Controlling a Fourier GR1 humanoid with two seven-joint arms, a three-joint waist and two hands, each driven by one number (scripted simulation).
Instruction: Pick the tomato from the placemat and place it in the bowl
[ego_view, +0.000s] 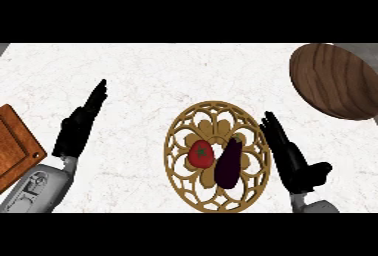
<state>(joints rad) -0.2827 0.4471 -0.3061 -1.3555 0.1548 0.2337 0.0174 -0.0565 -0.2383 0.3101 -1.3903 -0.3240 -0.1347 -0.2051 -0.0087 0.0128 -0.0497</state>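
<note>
The left robot hand (80, 126) rests open on the desk (162, 75), fingers straight, beside a wooden board (16, 145). On the gold lattice placemat (217, 156) the tomato (201, 153) touches an eggplant (229, 164). The right robot hand (292, 160) hovers just right of the placemat, fingers apart and empty. The grasp looks not yet begun; next it must reach past the eggplant, then carry to the wooden bowl (334, 80).
</note>
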